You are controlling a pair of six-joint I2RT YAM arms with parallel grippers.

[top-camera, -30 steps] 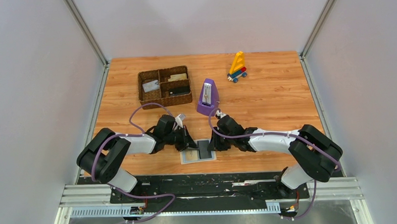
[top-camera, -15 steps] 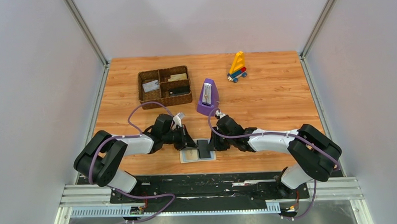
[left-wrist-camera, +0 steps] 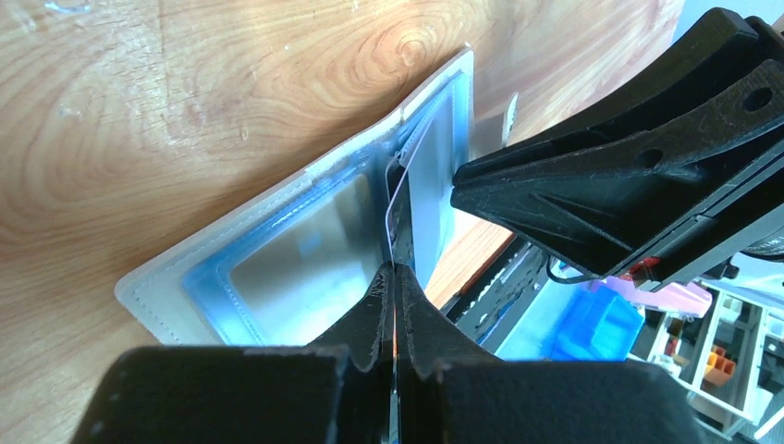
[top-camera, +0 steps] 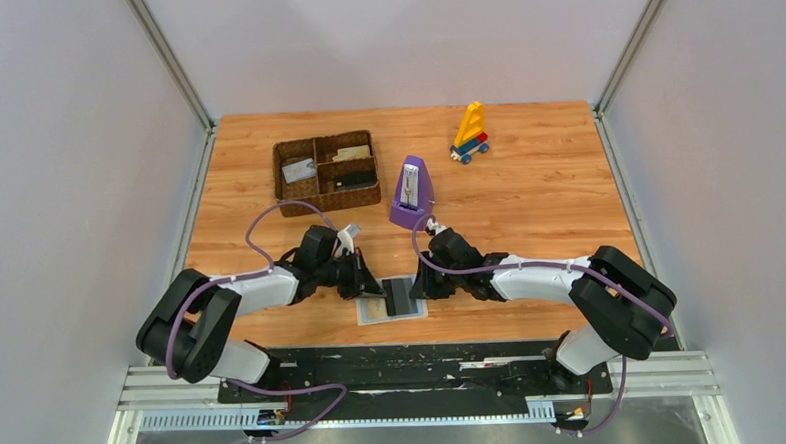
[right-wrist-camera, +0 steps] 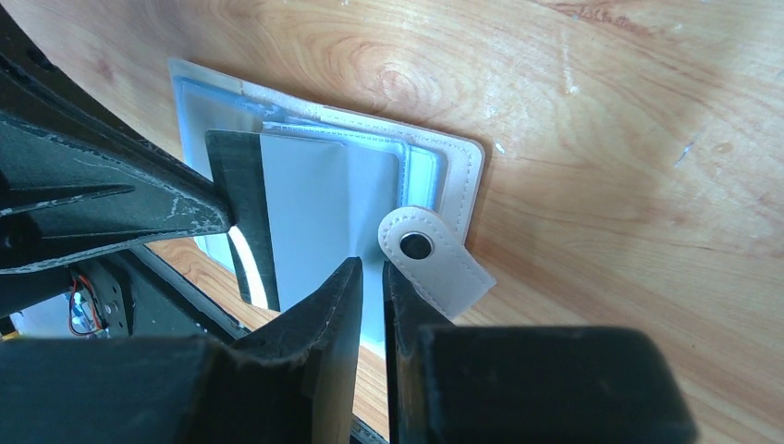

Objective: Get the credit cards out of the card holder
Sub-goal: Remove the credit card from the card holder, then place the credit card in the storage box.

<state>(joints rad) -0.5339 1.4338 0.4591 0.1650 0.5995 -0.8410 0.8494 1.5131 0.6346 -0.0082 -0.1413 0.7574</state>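
**A:** Where is the card holder [top-camera: 376,314]?

**B:** It lies open and flat on the worktop [top-camera: 538,186], at the middle of the near edge. One credit card [right-wrist-camera: 300,208] rises partly out of it, tilted up.

**A:** What holds it?

**B:** The left end effector [left-wrist-camera: 392,277], clamped tight on the card's edge.

**A:** And the right end effector [right-wrist-camera: 372,277]?

**B:** It is over the holder's right half, beside the snap tab [right-wrist-camera: 430,254]. Its jaws are a thin slit apart, and I cannot tell whether they pinch anything.

**A:** Anything further out?

**B:** A purple metronome [top-camera: 410,193] stands just behind. A brown woven tray [top-camera: 279,177] sits toward the far left corner, and a yellow-topped toy [top-camera: 470,134] is near the far edge.
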